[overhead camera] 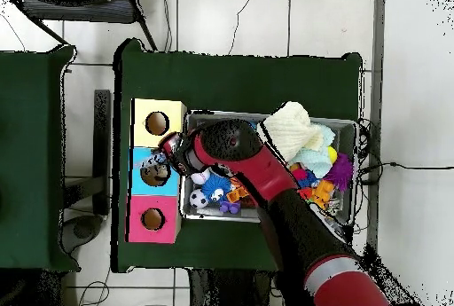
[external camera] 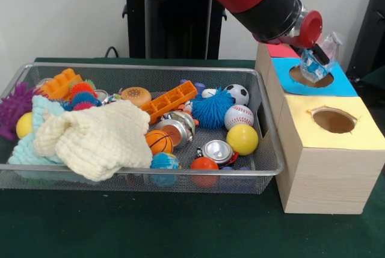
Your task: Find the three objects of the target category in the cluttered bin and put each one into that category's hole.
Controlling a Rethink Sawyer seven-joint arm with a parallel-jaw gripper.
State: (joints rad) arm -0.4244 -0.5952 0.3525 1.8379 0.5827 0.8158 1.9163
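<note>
Poised directly over the blue-topped box's hole (external camera: pixel 311 76), the gripper (external camera: pixel 314 65) is seen closed on a small blue and clear object (external camera: pixel 317 58), which cannot be identified with confidence from either view. In the front view the held thing hangs at the hole's rim or just inside it, so the gap left between object and opening is small and runs straight down. The overhead view agrees: the gripper (overhead camera: pixel 160 165) sits over the middle hole (overhead camera: pixel 154 175) of the row of three boxes, between the yellow box (overhead camera: pixel 158 107) and the pink box (overhead camera: pixel 152 231).

A release is judged to be the step in hand, and it turns only on this vertical alignment; no sideways correction appears to be called for. A long axis can be made out for the object, which looks elongated.

Other candidates of the category would have to be sought in the mesh bin (external camera: pixel 144 68), which lies beside the boxes and close to the gripper, across the box edge. It is crowded with balls, a cream cloth (external camera: pixel 96 141) and orange plastic blocks (external camera: pixel 169 101).
</note>
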